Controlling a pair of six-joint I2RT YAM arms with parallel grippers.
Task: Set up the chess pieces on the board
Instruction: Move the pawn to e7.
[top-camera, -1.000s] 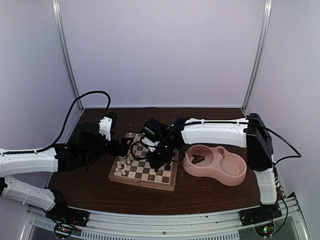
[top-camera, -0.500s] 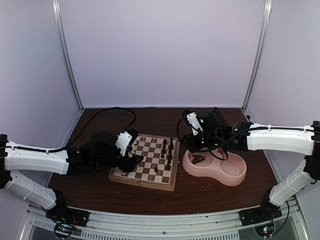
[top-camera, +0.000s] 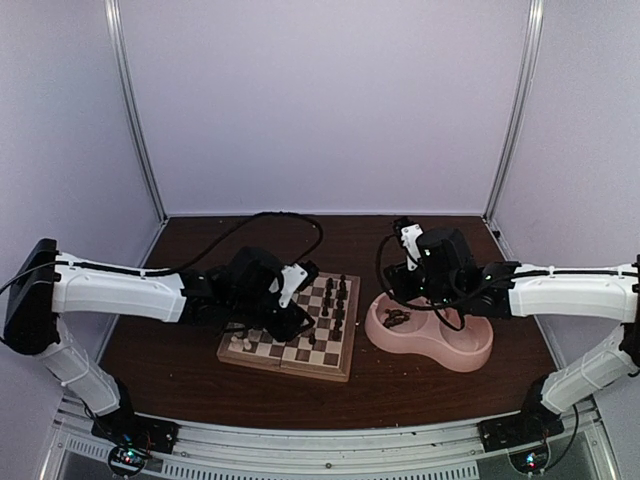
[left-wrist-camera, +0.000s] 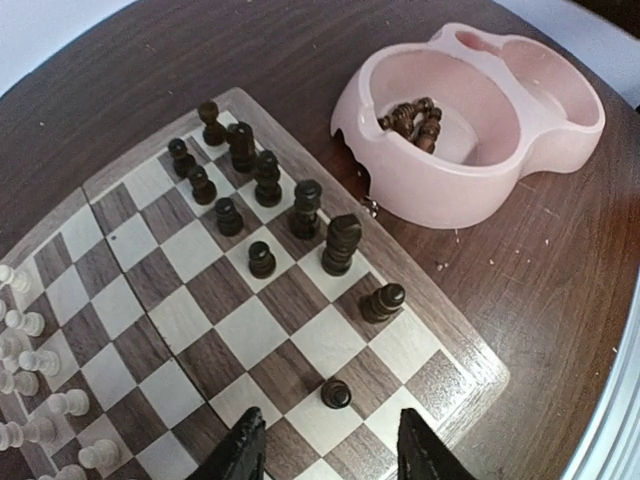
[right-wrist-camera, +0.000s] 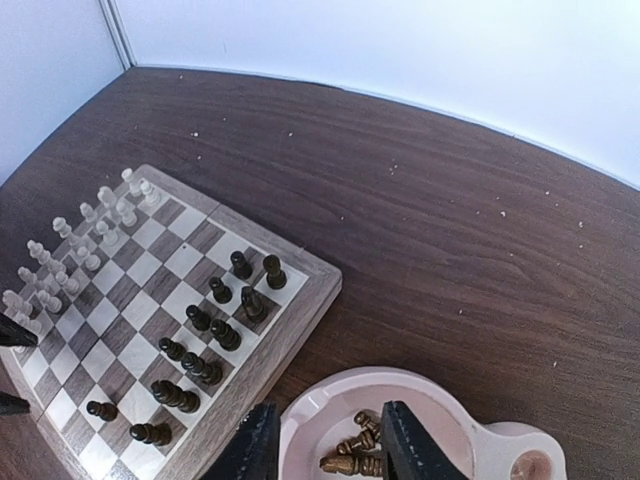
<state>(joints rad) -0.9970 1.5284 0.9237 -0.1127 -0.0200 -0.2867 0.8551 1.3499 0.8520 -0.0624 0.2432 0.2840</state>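
tiny dark pieces (left-wrist-camera: 412, 115) in the right bowl (left-wrist-camera: 440, 190) look light, stiff and tippy, so pinch mid-stem; left gripper (left-wrist-camera: 330, 425) and right gripper (right-wrist-camera: 330, 415) both gape empty.

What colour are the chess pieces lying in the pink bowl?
Dark brown. The chess pieces show best in the left wrist view, heaped in one compartment of the bowl.

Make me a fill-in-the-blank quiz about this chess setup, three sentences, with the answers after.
1. The loose pieces lying in the pink bowl are ____ in colour.
2. In the overhead view, the pink bowl sits to the ____ of the board.
3. The right gripper hovers above the ____, with its fingers apart.

Missing words: dark brown; right; bowl
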